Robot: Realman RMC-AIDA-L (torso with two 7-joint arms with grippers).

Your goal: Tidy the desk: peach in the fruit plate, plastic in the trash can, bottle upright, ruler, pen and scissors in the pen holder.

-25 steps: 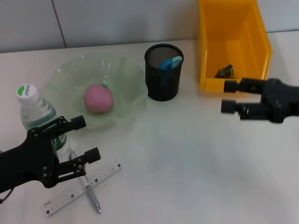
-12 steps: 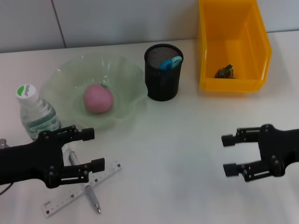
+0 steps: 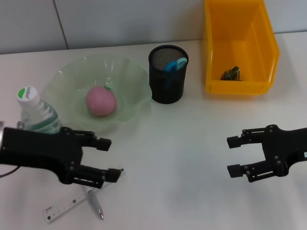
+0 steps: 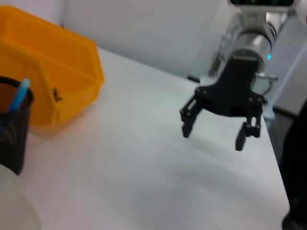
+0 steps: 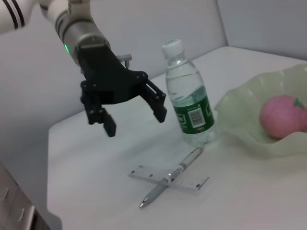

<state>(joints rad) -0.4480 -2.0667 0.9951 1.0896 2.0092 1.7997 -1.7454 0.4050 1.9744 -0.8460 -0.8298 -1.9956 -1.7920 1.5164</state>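
The pink peach [image 3: 101,101] lies in the pale green fruit plate [image 3: 129,76]. The bottle [image 3: 36,115] stands upright at the left of the desk [image 3: 177,143]. In front of it the pen [image 3: 96,205] lies across the white ruler [image 3: 62,208], with my open left gripper [image 3: 114,159] hovering high above the desk. The blue scissors [image 3: 175,64] stand in the black pen holder [image 3: 167,81]. A scrap of plastic [image 3: 231,73] lies in the orange trash can [image 3: 237,87]. My right gripper [image 3: 230,156] hangs open and empty over the right of the desk.
The right wrist view shows the left gripper [image 5: 136,122] above the desk, beside the bottle [image 5: 189,103], with the pen [image 5: 192,157] crossing the ruler [image 5: 144,173]. The left wrist view shows the right gripper [image 4: 213,138] over bare tabletop, near the desk's edge.
My left gripper has moved right, over the ruler's end and the pen. My right gripper has moved down and away from the trash can.
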